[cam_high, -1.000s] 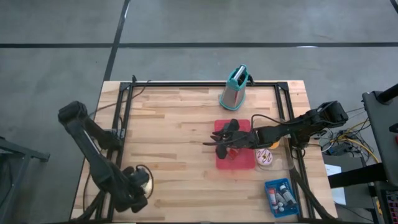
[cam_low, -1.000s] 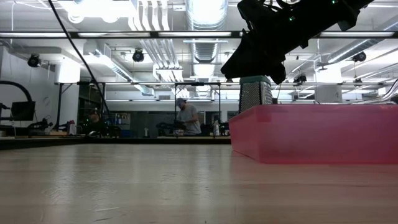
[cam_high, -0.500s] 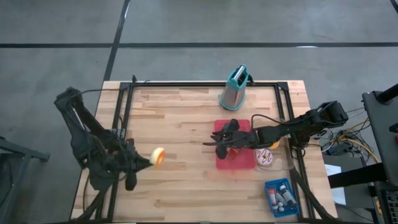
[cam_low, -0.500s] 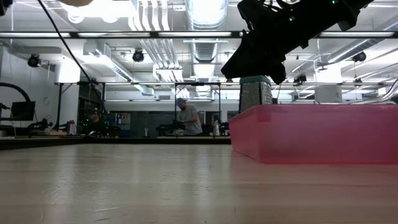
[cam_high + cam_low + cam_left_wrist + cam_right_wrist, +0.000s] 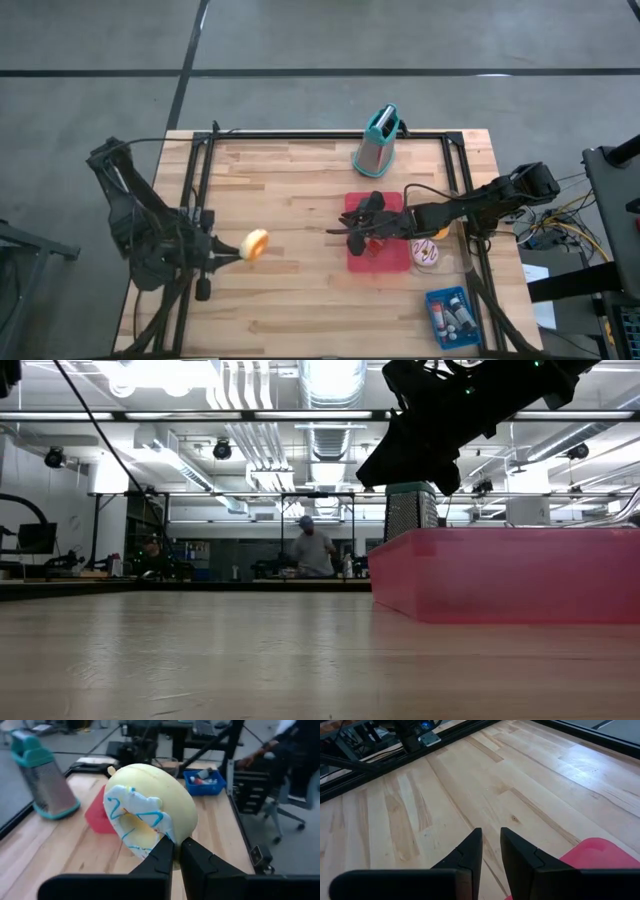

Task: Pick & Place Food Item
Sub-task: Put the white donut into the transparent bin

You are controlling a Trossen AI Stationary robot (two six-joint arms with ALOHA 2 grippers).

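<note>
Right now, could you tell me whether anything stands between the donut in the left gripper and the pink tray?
Only bare table lies between the donut and the pink tray, but the right gripper hovers over the tray's near edge.

Surroundings of the wooden table. Grey concrete floor lies on every side of the table, crossed by dark seams. Beyond the table's far edge: an open workshop hall with exposed ceiling ducts, fluorescent strip lights, and benches where a person stands. A second person is seated off one table end.
</note>
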